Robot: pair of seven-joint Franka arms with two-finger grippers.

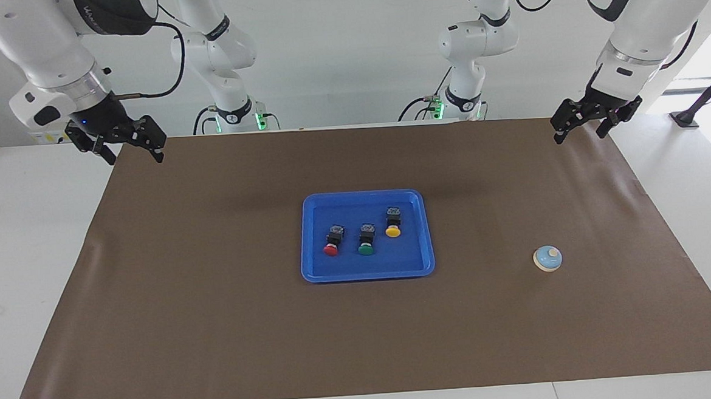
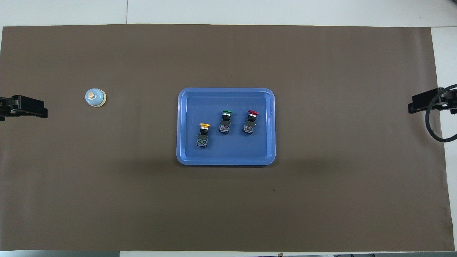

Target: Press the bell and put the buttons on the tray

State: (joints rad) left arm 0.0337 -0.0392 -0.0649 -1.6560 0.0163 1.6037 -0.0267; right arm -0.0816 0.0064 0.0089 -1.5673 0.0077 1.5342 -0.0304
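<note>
Three buttons [image 1: 365, 238] in tray [image 1: 316, 268]; bell [image 1: 547, 259] apart on mat. Left gripper [image 1: 588, 126] and right gripper [image 1: 129, 152] released, raised, empty.

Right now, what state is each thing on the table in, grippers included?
Bright blue plastic tray: flat, holding three buttons.
Red-capped button: lying in tray.
Green-capped button: lying in tray.
Yellow-capped button: lying in tray.
Light-blue dome bell: upright, untouched.
Left gripper: open, empty.
Right gripper: open, empty.
</note>
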